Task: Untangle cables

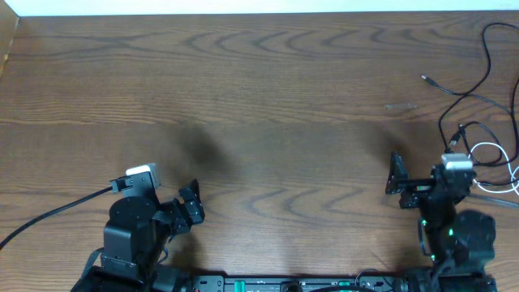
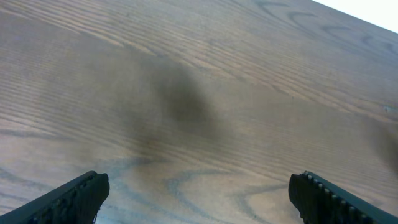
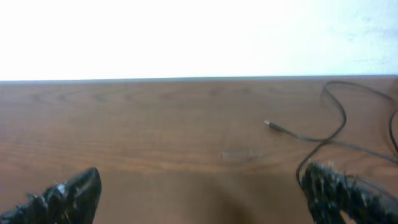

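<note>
At the right edge lie thin looping cables (image 1: 438,84), black and white; left hand (image 1: 193,203) and right hand (image 1: 394,174) gape empty.

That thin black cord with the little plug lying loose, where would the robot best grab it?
Probably just behind the plug, on the straight stretch of the black cord, from above with the open right gripper, the nearer one. That end lies free and flat, away from the other cables.

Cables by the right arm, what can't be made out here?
- Black cable: overhead, far end cut off by the right edge.
- White cable: overhead, partly behind the right arm; crossings too small to trace.
- Right wrist view: black cable passes behind a finger; white cable out of frame.
</note>
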You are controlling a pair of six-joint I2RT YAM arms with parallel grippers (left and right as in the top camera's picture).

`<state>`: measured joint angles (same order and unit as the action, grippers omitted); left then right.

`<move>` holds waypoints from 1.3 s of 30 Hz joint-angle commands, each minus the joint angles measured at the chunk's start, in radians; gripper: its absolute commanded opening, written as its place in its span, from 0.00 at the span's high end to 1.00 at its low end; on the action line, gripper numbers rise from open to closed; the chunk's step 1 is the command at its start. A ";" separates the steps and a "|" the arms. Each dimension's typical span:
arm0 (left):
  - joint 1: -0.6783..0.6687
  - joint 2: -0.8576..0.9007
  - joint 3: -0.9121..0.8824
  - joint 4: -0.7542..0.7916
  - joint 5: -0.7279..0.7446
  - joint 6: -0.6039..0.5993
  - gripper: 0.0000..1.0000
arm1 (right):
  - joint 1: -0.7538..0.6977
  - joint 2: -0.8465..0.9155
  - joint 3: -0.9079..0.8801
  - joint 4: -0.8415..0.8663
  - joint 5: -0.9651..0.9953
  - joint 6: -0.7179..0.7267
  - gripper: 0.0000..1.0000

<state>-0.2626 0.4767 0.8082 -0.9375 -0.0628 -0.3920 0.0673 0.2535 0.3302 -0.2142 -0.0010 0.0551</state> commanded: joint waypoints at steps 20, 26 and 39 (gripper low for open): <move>0.003 0.000 -0.004 0.000 -0.013 0.002 0.02 | -0.008 -0.249 -0.325 0.168 -0.021 -0.146 0.01; 0.003 0.000 -0.004 0.000 -0.013 0.002 0.02 | -0.008 -0.249 -0.325 0.139 -0.029 -0.167 0.01; 0.003 0.000 -0.004 0.000 -0.013 0.002 0.02 | -0.008 -0.249 -0.325 0.139 -0.028 -0.167 0.01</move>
<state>-0.2626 0.4767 0.8082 -0.9375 -0.0624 -0.3920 0.0620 0.0120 0.0063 -0.0704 -0.0196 -0.0971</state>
